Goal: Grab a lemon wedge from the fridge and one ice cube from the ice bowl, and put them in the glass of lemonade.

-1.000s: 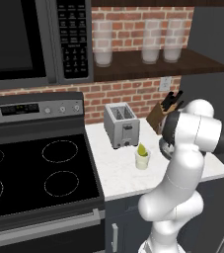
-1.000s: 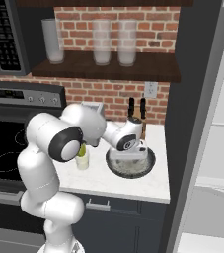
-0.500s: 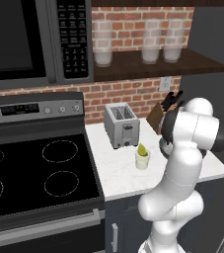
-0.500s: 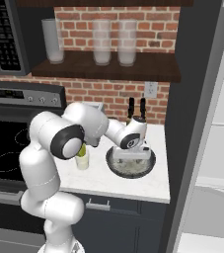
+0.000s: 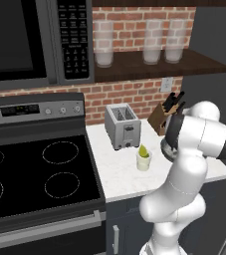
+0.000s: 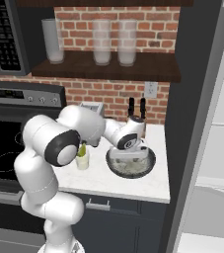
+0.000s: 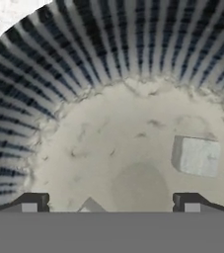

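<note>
A white speckled table (image 5: 124,182) fills the middle of the left base view, ending at a black stove (image 5: 30,174) on the left and a dark wall on the right. Behind it runs red brick (image 5: 134,97), with a dark wooden shelf (image 5: 154,67) in the upper half carrying three frosted glasses (image 5: 153,47) in a row, and a microwave (image 5: 30,42) in the upper left. A silver toaster (image 5: 122,126) stands near the centre of that frame, a knife block (image 5: 160,119) just right of it.

The glass of lemonade (image 5: 143,159) sits in front of the toaster, centre of the frame, with a lemon wedge (image 5: 143,150) poking from its top. In the right base view the ice bowl (image 6: 131,163) lies at centre, right of the glass, and the fridge (image 6: 192,128) rises along the right edge.

The hand (image 6: 128,154) hangs low over the ice bowl, its fingers spread wide with nothing between them. In the hand view the bowl's ribbed dark wall (image 7: 108,44) arcs across the top, pale crushed ice below it, and one ice cube (image 7: 196,156) lies at centre right.
</note>
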Tool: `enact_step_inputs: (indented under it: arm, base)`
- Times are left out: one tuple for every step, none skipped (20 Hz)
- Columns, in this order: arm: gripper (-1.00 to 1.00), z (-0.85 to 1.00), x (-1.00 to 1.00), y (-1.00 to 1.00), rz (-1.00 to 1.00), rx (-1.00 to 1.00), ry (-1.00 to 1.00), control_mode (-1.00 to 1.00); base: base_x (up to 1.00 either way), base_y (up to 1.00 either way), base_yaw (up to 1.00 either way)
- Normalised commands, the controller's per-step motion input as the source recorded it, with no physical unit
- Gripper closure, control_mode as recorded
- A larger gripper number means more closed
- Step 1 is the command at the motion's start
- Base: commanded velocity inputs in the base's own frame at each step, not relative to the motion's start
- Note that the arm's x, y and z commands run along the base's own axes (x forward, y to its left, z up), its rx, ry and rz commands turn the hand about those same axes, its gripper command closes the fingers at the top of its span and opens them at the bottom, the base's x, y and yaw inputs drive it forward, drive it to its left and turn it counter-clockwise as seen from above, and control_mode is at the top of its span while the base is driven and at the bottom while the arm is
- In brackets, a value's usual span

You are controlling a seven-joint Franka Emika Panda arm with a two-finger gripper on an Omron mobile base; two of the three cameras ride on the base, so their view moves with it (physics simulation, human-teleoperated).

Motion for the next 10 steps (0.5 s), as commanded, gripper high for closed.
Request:
enact_step_inputs:
  arm:
    - [-1.00,0.00,0.00,0.11,0.01,0.00,0.00,-1.00]
    - [-1.00,0.00,0.00,0.07,0.00,0.00,0.00,-1.00]
    - [-1.00,-0.04,0.00,0.02,0.00,0.00,0.00,-1.00]
    - [-1.00,-0.04,0.00,0.00,0.00,0.00,0.00,-1.00]
    - [-1.00,-0.03,0.00,0.00,0.00,0.00,0.00,-1.00]
    - [-1.00,0.00,0.00,0.00,0.00,0.00,0.00,-1.00]
    - [-1.00,0.00,0.00,-0.10,0.00,0.00,0.00,-1.00]
    - [-1.00,0.00,0.00,-0.19,-0.01,0.00,0.00,-1.00]
    - [-1.00,0.00,0.00,-0.24,-0.04,0.00,0.00,-1.00]
    - [-1.00,0.00,0.00,-0.28,-0.05,0.00,0.00,-1.00]
  base:
    - [0.00,0.00,0.00]
    - [0.00,0.00,0.00]
    - [0.00,0.00,0.00]
    - [0.00,0.00,0.00]
    - [0.00,0.00,0.00]
    - [0.00,0.00,0.00]
    - [0.00,0.00,0.00]
    - [0.00,0.00,0.00]
    - [0.00,0.00,0.00]
    - [0.00,0.00,0.00]
